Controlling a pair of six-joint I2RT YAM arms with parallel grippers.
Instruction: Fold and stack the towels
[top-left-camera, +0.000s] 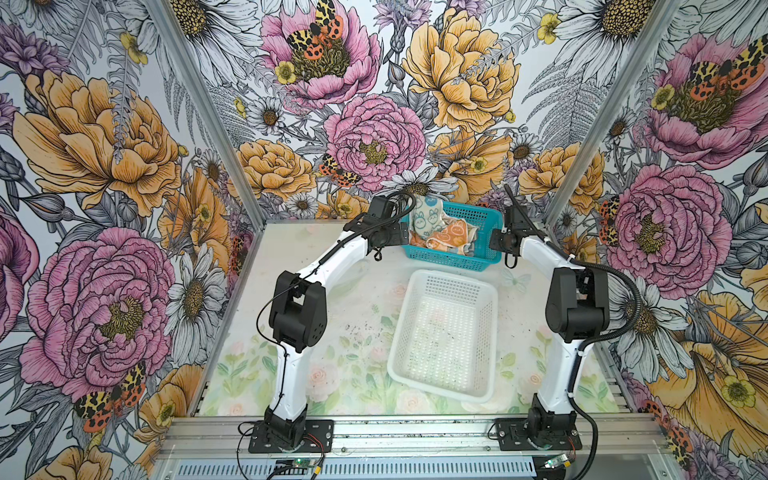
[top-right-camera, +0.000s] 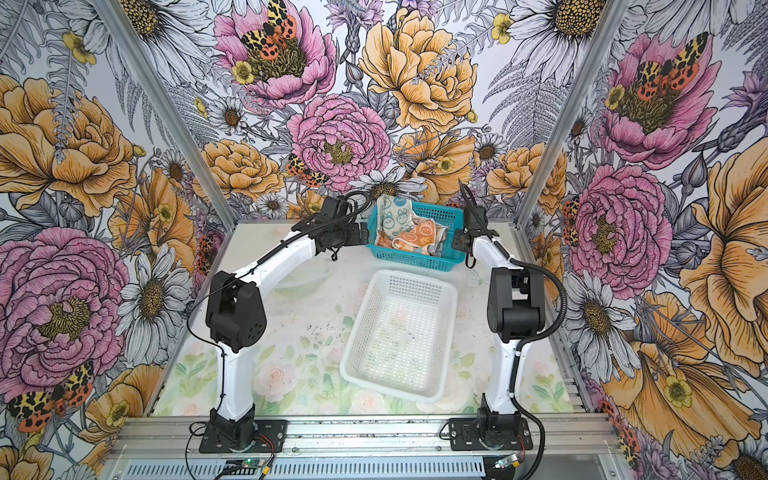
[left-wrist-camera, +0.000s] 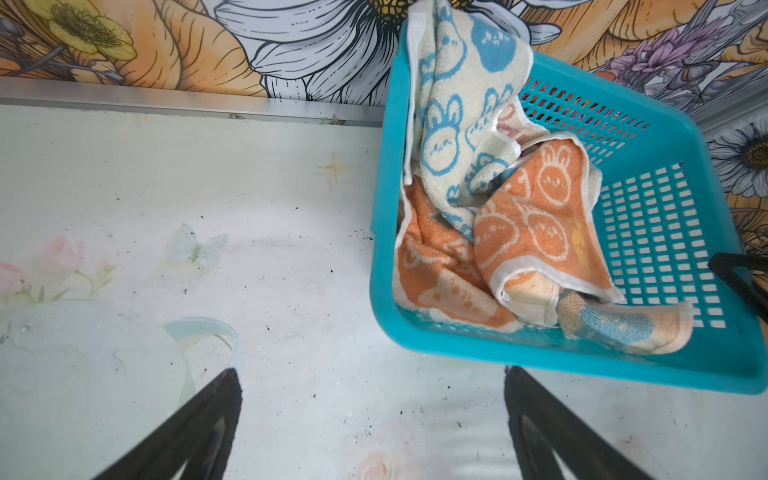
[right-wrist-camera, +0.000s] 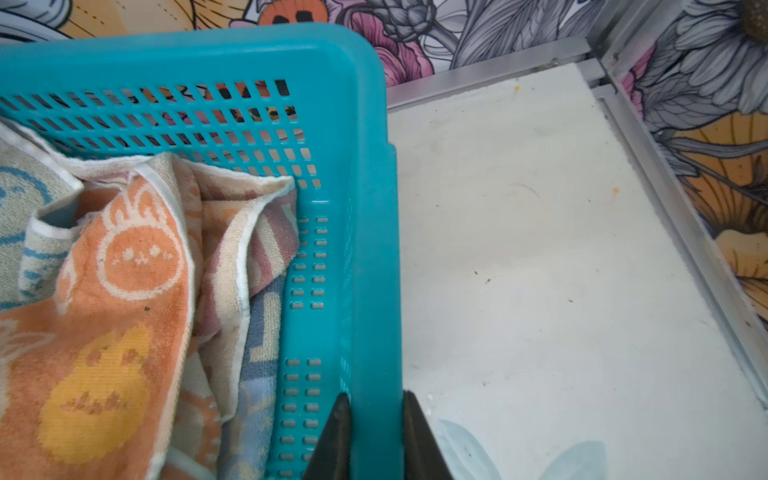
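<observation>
towels (left-wrist-camera: 536, 216) — crumpled, unfolded | orange, cream-blue bunny prints | in teal basket (left-wrist-camera: 540, 359)

In front of me a white basket (top-left-camera: 451, 291) with little holes sits on the counter (top-left-camera: 353, 299), which has pale flowers on it. Just behind the white basket is a teal basket (top-left-camera: 449, 255). Farther behind the white basket stands a wall (top-left-camera: 374, 137) with big pink and orange flowers.
</observation>
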